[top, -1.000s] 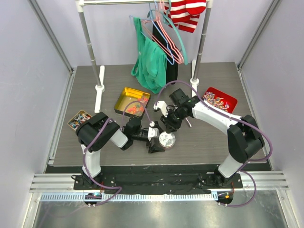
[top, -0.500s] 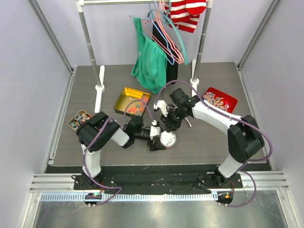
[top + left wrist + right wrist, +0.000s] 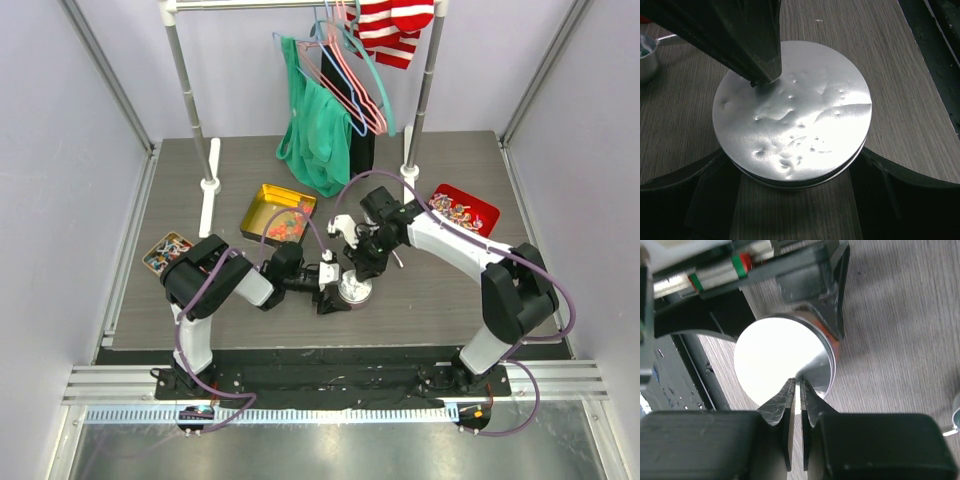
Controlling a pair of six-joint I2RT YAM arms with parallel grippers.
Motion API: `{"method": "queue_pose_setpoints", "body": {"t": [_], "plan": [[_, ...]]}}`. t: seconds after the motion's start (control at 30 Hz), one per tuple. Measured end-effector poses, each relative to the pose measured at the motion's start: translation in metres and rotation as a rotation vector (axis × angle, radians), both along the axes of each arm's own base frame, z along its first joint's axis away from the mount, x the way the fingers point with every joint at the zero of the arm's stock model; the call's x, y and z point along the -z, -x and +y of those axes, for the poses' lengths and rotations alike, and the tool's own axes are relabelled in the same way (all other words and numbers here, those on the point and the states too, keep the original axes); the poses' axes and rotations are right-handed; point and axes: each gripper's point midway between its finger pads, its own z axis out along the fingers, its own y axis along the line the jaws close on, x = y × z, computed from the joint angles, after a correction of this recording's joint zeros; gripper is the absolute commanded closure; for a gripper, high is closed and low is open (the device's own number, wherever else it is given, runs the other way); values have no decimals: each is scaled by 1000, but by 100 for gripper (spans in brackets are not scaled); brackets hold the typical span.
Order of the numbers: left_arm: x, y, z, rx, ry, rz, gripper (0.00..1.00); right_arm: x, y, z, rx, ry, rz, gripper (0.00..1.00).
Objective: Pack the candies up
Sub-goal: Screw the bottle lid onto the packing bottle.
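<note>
The candies (image 3: 284, 226), tiny orange, yellow and red pieces, lie in the open yellow tin (image 3: 262, 203) at the middle back. A round silver tin with its dented lid (image 3: 805, 120) on stands at the table's centre (image 3: 352, 290). My left gripper (image 3: 790, 165) reaches in from the left, its two fingers pressed against opposite sides of that tin. My right gripper (image 3: 796, 382) reaches down from above with its jaws all but together and nothing between them. Its tips touch the lid (image 3: 765, 360) near the far edge. The right gripper's dark fingers (image 3: 755, 45) show over the lid.
A red tray (image 3: 480, 208) of wrapped candies sits at the back right, and a small tin (image 3: 150, 262) of wrapped candies at the left. A small metal cup (image 3: 646, 57) stands beside the round tin. A clothes rack's posts (image 3: 408, 165) and a hanging green garment (image 3: 318, 135) fill the back.
My left gripper has closed its fingers onto the round tin. The right gripper has narrowed its jaws over the lid.
</note>
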Motion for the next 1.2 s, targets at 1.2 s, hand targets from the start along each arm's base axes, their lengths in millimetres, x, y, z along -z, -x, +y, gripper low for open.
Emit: {"method": "queue_pose_setpoints", "body": {"t": [1.2], "plan": [[0,-5,-2,-9,-14,5,37,2,-28,9,29,-29,-41,83]]}}
